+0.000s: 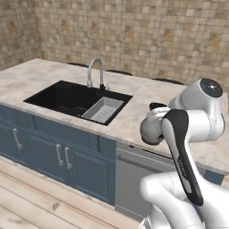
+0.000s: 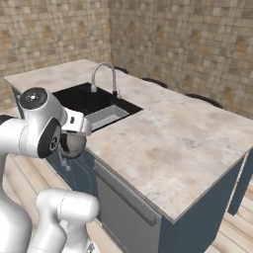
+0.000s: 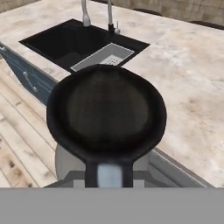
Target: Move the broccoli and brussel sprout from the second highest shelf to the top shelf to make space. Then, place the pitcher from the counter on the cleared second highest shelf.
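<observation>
So going big to small: the worktop (image 2: 188, 143) is that long beige-pink marbled slab over dark blue cabinets (image 1: 53, 147), with a black sink (image 1: 67, 96) and a chrome tap (image 1: 95, 71) set into it and a brick-tile wall behind. The stone itself looks bare from both base cameras, nothing sitting out on it that I can spot.

The pitcher (image 3: 107, 109) is the interesting bit. In the hand view its dark round rim sits dead centre and very close to the camera, mottled grey belly just visible underneath, hanging over the front edge of the worktop with the wooden floor (image 3: 17, 148) below. In the right base view you can see the rounded grey body tucked under the wrist. The gripper (image 2: 74, 136) is clamped tight on it, jaws pulled in on the neck or rim as far as I can tell.

My read on progress: the pitcher is already off the worktop and in hand, so this is the last leg. What's left is carrying it over to the fridge and setting it on the second highest shelf. Can't confirm the broccoli and brussel sprout part from here, since the fridge isn't facing any of the cameras.

Brands or writing: nothing readable anywhere. No labels on the pitcher, tap or cabinets.
</observation>
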